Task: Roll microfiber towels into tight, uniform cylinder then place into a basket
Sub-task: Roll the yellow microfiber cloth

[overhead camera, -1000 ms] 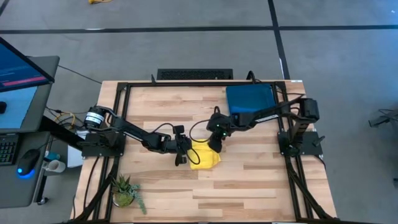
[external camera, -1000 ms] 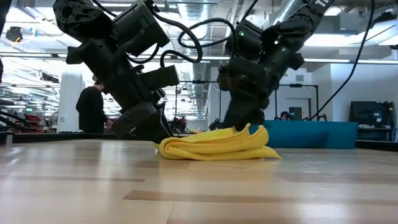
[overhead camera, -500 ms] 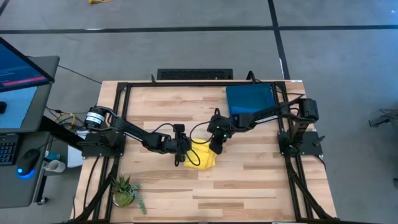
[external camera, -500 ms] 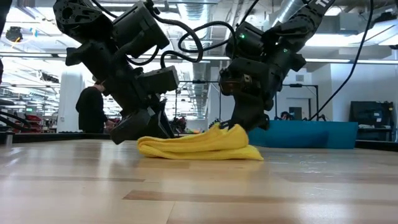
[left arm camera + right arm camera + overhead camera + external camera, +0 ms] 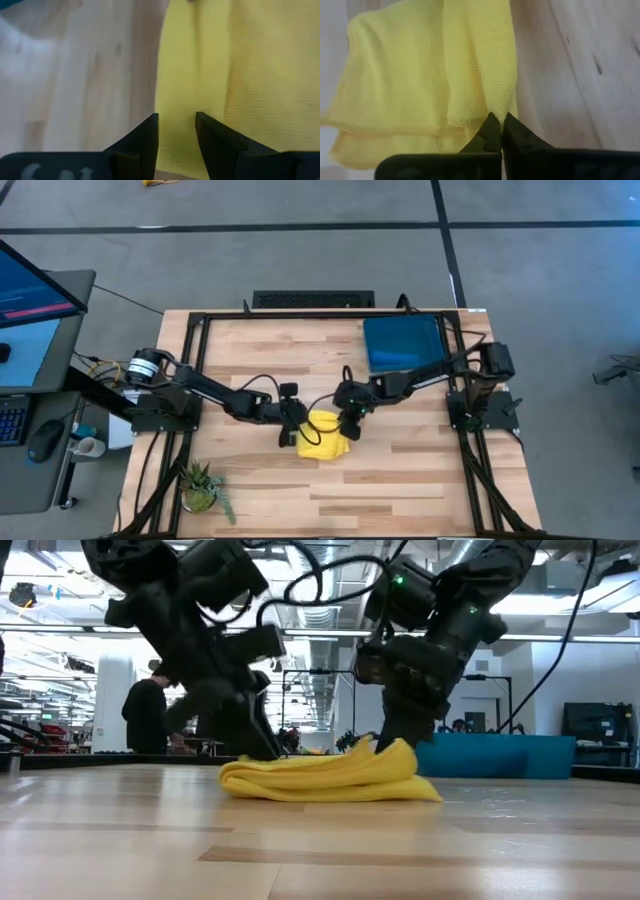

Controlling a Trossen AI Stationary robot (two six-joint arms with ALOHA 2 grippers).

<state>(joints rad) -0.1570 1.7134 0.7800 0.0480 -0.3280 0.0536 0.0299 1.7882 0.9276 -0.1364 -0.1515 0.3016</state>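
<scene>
1. The yellow microfiber towel [image 5: 325, 438] lies bunched in loose folds near the middle of the wooden table [image 5: 400, 470], between the two arms; the dark teal basket [image 5: 403, 340] sits well apart at the far right corner.
2. The right gripper [image 5: 496, 125] is pinched shut on the towel's edge, a thin lip of cloth caught right at its fingertips, on the side of the towel nearer the basket.
3. The left gripper [image 5: 176, 131] sits at the opposite side with its fingers parted over the cloth, one on either side of a fold; I cannot tell whether they press it.
4. Handling, as a judgement: the towel is light and limp, with no stiffness of its own — it sags and slumps wherever it is not held, and the low view shows stacked layers rather than a firm cylinder.
5. The napped weave probably grips the fingers well, so slipping looks less of a worry than catching only one layer.
6. Best hold, I think: a hemmed edge or corner, through all the layers at once, with both ends kept taut so a roll stays even — a pinch at one point will likely let it unfurl.
</scene>
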